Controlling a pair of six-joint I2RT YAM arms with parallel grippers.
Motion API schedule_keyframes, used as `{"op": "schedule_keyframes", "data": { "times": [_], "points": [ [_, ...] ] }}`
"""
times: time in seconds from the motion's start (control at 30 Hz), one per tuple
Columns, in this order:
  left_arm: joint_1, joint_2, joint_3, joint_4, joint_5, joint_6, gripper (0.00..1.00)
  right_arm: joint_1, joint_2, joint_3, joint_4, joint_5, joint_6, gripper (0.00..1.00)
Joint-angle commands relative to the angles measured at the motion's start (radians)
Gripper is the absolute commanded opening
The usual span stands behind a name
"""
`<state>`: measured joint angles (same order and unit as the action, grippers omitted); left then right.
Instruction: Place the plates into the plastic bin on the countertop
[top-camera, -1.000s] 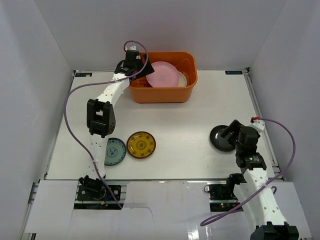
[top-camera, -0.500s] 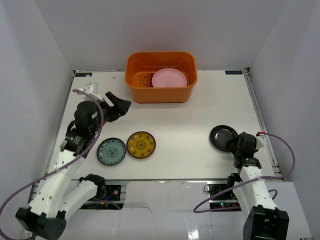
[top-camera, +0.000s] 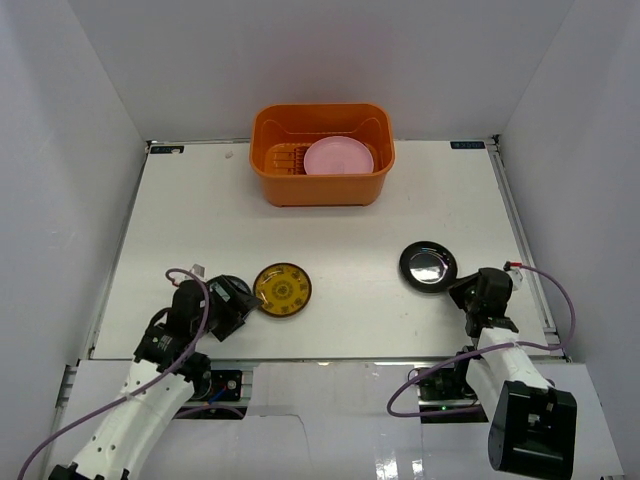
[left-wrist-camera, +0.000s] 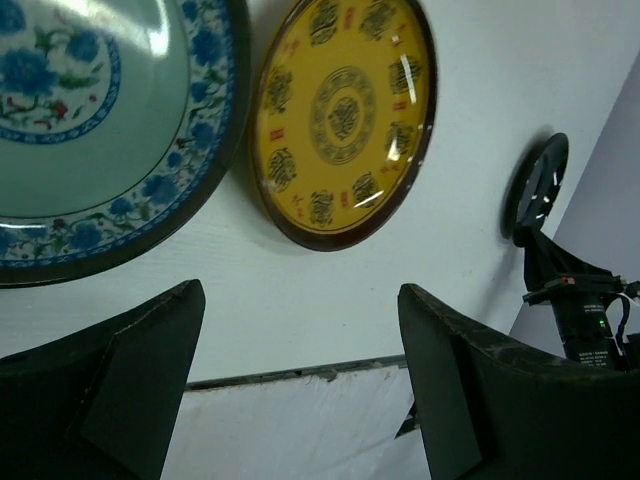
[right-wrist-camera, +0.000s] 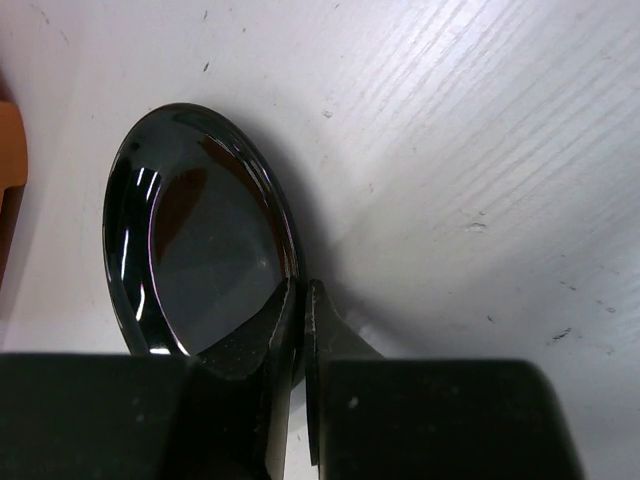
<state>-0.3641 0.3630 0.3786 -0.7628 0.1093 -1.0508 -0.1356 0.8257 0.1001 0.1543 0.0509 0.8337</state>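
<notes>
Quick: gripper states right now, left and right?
Left gripper: open, holding nothing.
Right gripper: closed on the black plate at its rim.

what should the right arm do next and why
Probably lift the black plate and carry it toward the orange bin: the right gripper is pinched shut on its rim, and the bin has room beside the pink plate.

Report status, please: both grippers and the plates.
Right gripper shut on rim of black plate. Left gripper open by teal plate. Way to orange bin unobstructed.
</notes>
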Motion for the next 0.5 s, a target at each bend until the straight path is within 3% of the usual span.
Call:
{"op": "schedule_keyframes", "data": {
  "times": [0.0,0.2,0.3,0.4,0.47],
  "points": [
    [-0.007,0.011,-0.081,0.036,0.055,-0.116,0.89,-0.001,0.018,0.007,0.017,-0.081,-0.039,0.08],
    [-0.113,0.069,-0.098,0.109,-0.052,-0.167,0.89,0.001,0.032,0.024,0.037,-0.129,-0.079,0.08],
    [-0.217,0.200,-0.109,0.209,-0.141,-0.219,0.88,0.001,0.020,0.016,0.051,-0.146,-0.079,0.08],
    [-0.446,0.408,-0.092,0.296,-0.340,-0.351,0.86,0.001,0.001,0.019,0.039,-0.151,-0.099,0.08],
    [-0.493,0.444,-0.072,0.301,-0.399,-0.373,0.81,0.001,-0.013,0.029,0.016,-0.151,-0.111,0.08]
  ]
}}
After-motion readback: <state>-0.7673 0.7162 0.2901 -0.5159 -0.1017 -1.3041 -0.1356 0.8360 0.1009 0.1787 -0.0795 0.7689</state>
